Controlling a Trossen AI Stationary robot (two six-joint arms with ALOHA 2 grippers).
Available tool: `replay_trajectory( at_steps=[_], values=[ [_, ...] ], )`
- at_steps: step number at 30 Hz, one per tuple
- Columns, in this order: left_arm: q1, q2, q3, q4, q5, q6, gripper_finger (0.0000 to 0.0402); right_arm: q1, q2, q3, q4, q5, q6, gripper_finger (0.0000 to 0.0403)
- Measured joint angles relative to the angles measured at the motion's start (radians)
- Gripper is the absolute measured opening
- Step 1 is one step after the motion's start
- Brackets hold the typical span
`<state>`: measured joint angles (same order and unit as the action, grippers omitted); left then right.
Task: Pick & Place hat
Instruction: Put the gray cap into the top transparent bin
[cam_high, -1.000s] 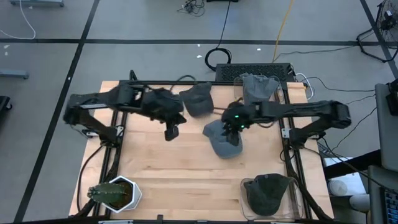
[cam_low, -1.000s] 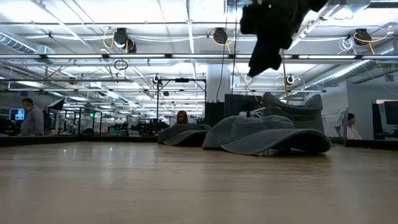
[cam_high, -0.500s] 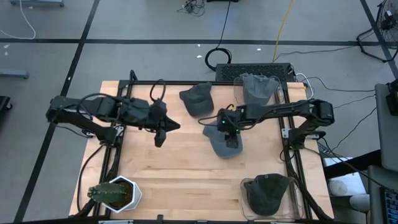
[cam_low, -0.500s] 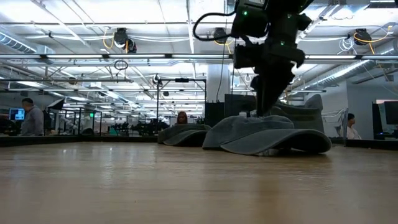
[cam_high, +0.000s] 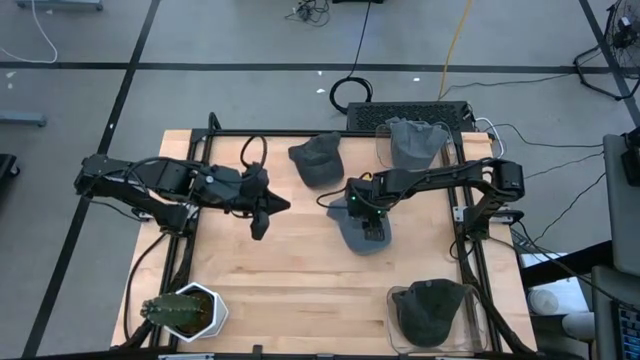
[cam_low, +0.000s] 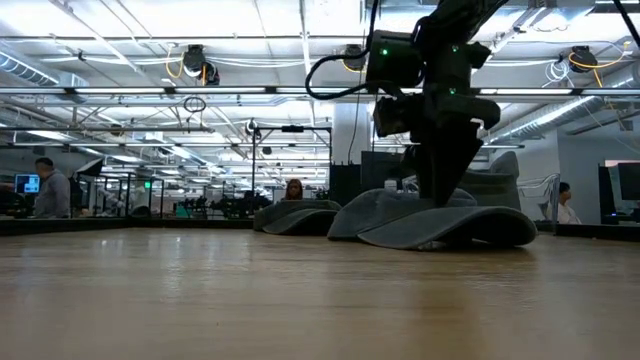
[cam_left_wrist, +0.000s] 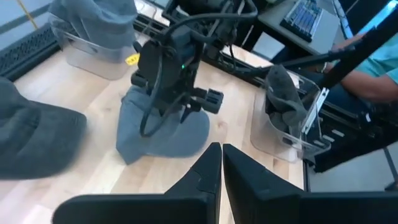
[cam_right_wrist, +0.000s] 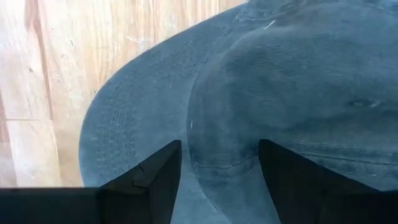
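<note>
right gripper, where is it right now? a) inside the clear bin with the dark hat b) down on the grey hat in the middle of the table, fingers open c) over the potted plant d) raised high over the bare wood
b: the right gripper is down on the grey hat at mid-table, and the right wrist view shows its open fingers straddling the hat's crown.

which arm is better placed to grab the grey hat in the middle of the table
Right. Its tool is down on the grey hat, fingers open astride the crown. The left tool hangs shut, off to the side.
</note>
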<state>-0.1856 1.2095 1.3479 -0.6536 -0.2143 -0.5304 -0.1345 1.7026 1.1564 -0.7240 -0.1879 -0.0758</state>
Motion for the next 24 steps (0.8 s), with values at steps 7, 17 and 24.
replay_trajectory(
  at_steps=[7, 17, 24],
  values=[
    [0.003, 0.0, 0.0, 0.021, -0.052, 0.0, 0.0024, 0.0, 0.005, 0.0, 0.001, 0.0, -0.048, 0.0116],
    [0.003, 0.0, 0.0, 0.021, -0.059, 0.001, 0.0024, 0.015, -0.04, -0.002, -0.067, 0.069, -0.15, 0.0005],
    [0.023, 0.0, 0.0, 0.021, -0.059, 0.051, 0.0024, 0.074, -0.248, -0.002, -0.123, 0.387, -0.129, 0.0003]
  ],
)
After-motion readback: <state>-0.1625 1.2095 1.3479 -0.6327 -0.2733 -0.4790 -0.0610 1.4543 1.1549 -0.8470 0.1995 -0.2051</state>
